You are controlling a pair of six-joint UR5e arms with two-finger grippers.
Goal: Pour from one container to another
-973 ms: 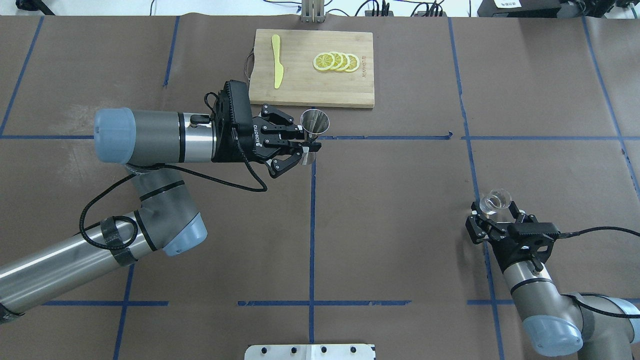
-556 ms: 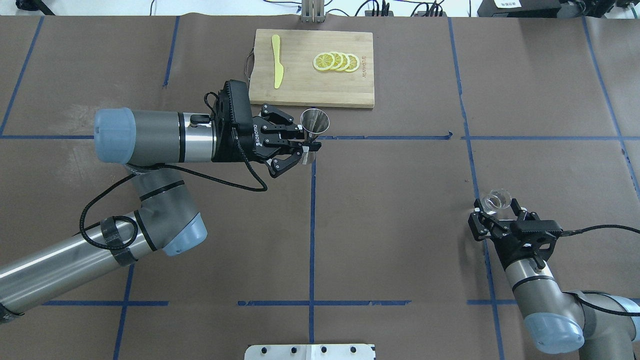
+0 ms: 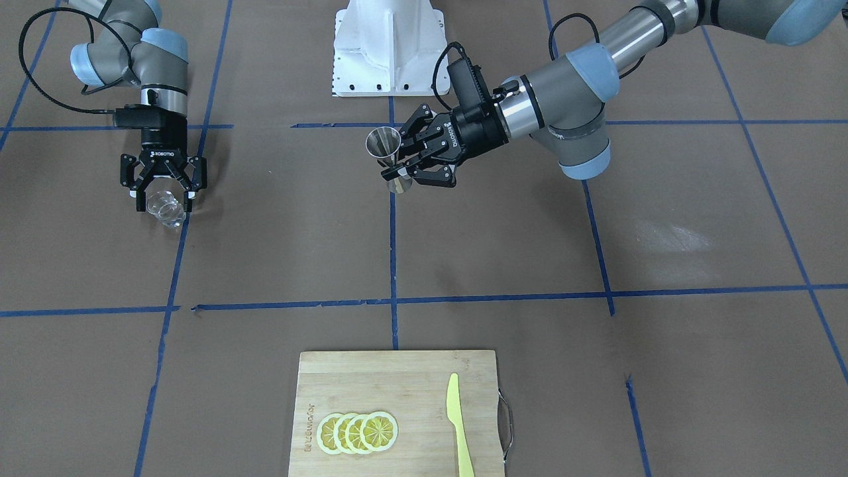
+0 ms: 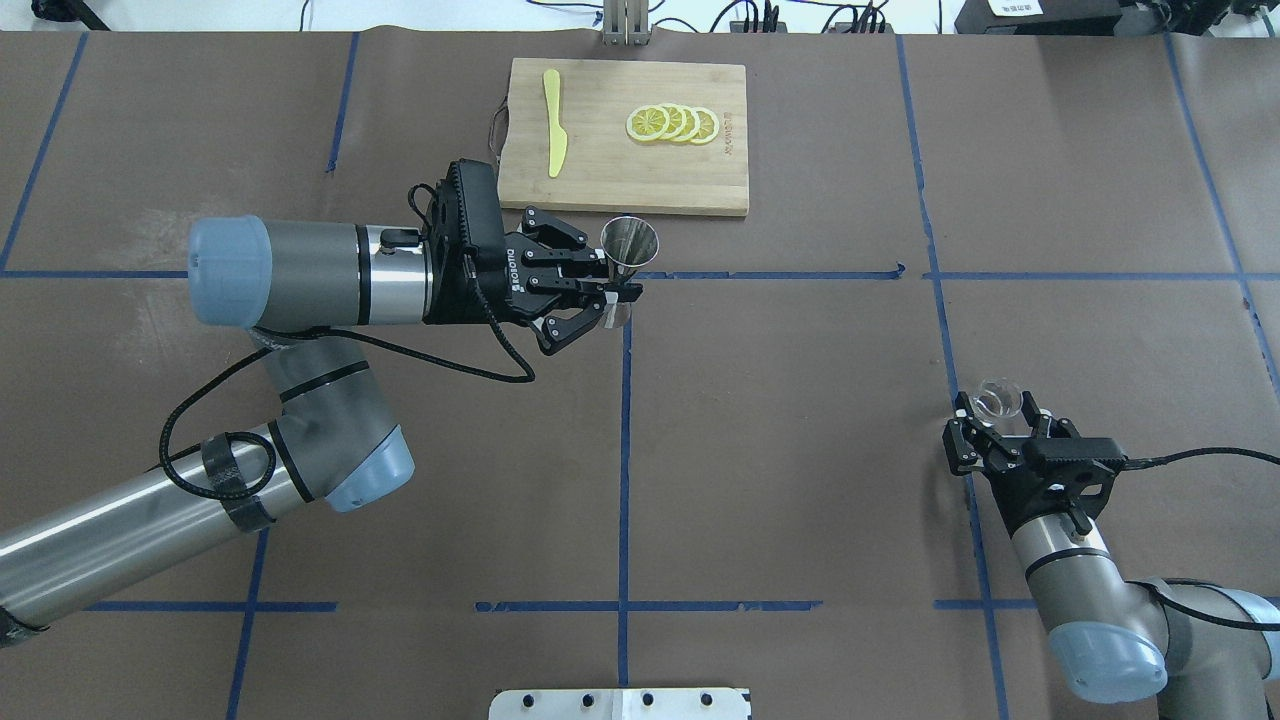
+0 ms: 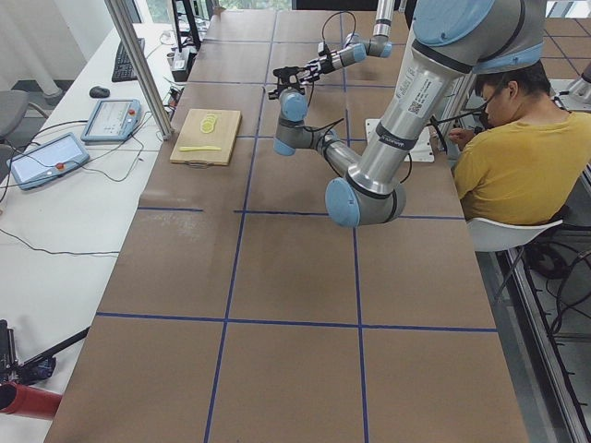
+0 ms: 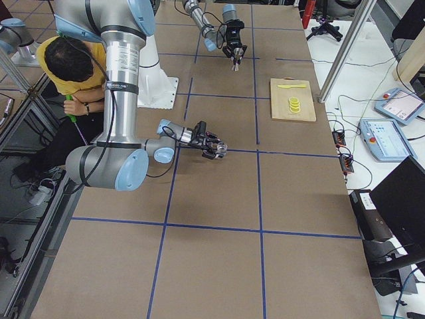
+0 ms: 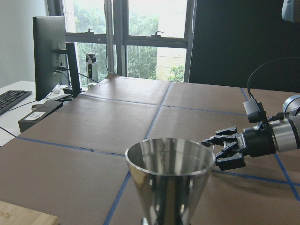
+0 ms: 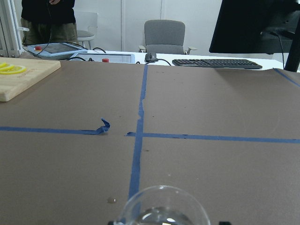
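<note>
- Steel jigger [image 4: 628, 262] stands upright in the left gripper [image 4: 612, 296], its wide mouth up. The fingers are clenched on its narrow waist from the side, with the arm reaching in level above the table [image 4: 780, 450].
- It sits over a blue tape line [image 4: 624, 440] in the middle of the table, just short of the near edge of the cutting board [image 4: 700, 185].
- In the left wrist view the upper cone fills the foreground, and the inside of the cup looks shiny and bare.
- Clear glass cup [image 4: 997, 399] is far off on the robot's right side, well apart from the jigger. It sits between the fingers of the right gripper [image 4: 998, 410], which are still closing around it.
- The front-facing view shows the same, black fingers flanking the glass. Whether its base touches the table I cannot tell, nor what it contains.
- On the wooden board lie a fan of lemon slices [image 4: 672, 123] and a yellow knife [image 4: 553, 123], apart from each other.
- A person in a yellow shirt [image 5: 503, 138] sits beside the robot's base.
</note>
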